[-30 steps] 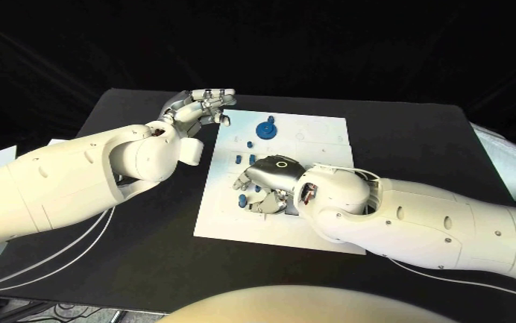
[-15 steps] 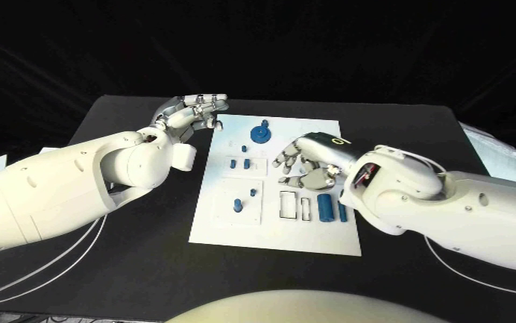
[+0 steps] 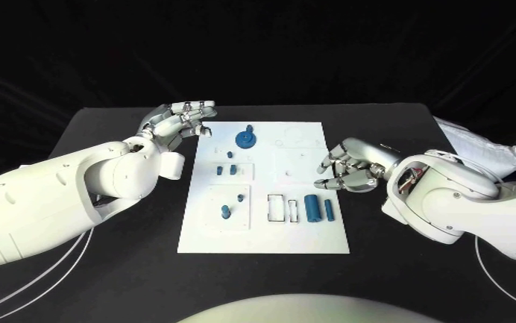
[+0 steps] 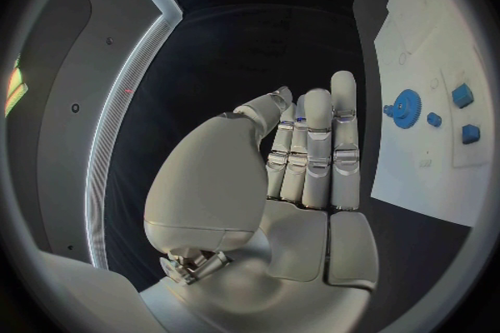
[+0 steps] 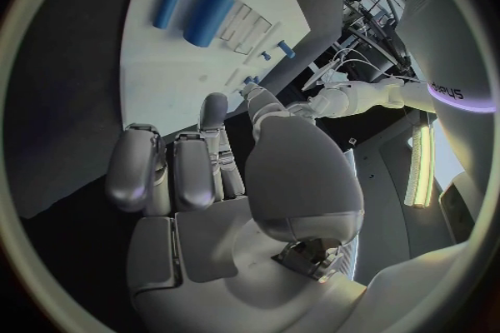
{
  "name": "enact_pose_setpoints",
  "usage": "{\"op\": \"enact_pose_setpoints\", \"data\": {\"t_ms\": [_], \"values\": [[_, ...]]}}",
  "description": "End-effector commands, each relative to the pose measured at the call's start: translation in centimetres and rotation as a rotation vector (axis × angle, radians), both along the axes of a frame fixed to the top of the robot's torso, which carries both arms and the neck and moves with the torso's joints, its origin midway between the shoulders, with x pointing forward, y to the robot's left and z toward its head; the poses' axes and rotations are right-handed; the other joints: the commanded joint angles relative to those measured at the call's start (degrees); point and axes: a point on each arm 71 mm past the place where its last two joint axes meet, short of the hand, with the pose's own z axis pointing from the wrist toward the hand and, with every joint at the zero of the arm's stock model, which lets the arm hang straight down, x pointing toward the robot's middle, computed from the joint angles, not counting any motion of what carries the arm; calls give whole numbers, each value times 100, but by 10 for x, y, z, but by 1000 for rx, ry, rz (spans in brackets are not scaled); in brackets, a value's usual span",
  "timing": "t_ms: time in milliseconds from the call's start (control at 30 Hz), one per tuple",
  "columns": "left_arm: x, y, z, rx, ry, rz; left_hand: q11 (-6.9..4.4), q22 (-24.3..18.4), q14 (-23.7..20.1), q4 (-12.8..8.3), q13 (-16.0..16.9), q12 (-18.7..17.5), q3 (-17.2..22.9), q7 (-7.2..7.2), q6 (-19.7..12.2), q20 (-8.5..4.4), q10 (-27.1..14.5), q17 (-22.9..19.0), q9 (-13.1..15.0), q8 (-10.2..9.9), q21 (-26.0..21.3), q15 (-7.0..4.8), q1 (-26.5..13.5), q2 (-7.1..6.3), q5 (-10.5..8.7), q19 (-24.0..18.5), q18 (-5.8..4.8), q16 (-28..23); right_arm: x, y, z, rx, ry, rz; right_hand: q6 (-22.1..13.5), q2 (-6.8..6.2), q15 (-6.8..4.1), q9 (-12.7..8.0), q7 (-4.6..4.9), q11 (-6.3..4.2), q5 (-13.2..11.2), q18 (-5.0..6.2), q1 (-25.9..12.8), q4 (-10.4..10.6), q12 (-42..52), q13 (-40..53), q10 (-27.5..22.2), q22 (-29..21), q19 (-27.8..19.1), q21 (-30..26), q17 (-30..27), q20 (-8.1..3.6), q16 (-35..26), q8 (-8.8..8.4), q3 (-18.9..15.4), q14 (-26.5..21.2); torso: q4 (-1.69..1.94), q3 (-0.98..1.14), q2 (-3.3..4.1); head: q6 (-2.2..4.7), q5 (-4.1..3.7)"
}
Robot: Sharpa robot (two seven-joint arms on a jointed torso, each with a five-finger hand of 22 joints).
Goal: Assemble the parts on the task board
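Observation:
The white task board (image 3: 301, 230) lies mid-table. On it a blue gear (image 3: 247, 139) stands at the far end, small blue parts (image 3: 226, 168) sit below it, two short pegs (image 3: 226, 211) stand at the near left, and two blue cylinders (image 3: 312, 207) lie side by side at the near right. My left hand (image 3: 177, 120) hovers off the board's far left corner, fingers straight, holding nothing. My right hand (image 3: 350, 166) hangs just off the right edge, fingers loosely bent, empty. The left wrist view shows the left hand (image 4: 292, 175) and gear (image 4: 405, 108); the right wrist view shows the right hand (image 5: 208, 191) and cylinders (image 5: 209, 17).
The black table (image 3: 118, 248) runs bare around the board on both sides. Empty rectangular slots (image 3: 277, 207) lie beside the cylinders. A white cloth-like thing (image 3: 473, 144) lies at the table's far right edge.
My right hand has drawn back from over the board's middle to off its right edge, uncovering the cylinders and slots. My left hand stays at the far left corner.

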Motion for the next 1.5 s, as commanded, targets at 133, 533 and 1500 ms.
{"op": "enact_pose_setpoints", "data": {"t_ms": [133, 533, 1500], "values": [[-1, -2, 1, -13, -2, -16, -2, -5, -35, 10, 5, 29, -34, 3, -35, 3, -34, -5, -10, 39, -12, 16, -3, 45, 9, 27, 64, -16, -6, -4, -11, -126, 52, -52, -81, 101, -20, 23, -7, -16, 89, -43, -39, 210, 357, 488, 19, 39, 15, 32, 97, -13, 84, 122, -240, 290, -45, 13, -12, -2, -7], [-2, -1, 0, -12, 0, -16, -2, -5, -35, 10, 5, 29, -34, 3, -35, 3, -34, -5, -10, 39, -12, 16, -3, 45, 9, 27, 64, -16, -11, 10, -30, -160, 92, -36, -112, 165, -24, 52, -22, -26, 127, -46, 30, 507, 646, 949, 64, 67, 16, 48, 143, -15, 139, 288, -515, 284, -33, 1, -7, -12, 5], [-3, -1, 0, -14, 2, -20, -2, -5, -37, 9, 5, 32, -36, 3, -35, 3, -36, -8, -10, 40, -13, 16, -3, 46, 9, 28, 64, -17, -5, 33, -62, -205, 174, -3, -124, 299, -31, 75, -36, -36, 160, -47, 77, 633, 797, 1225, 107, 82, 13, 55, 159, -22, 164, 407, -688, 278, -36, -5, -4, -87, 94]]}}
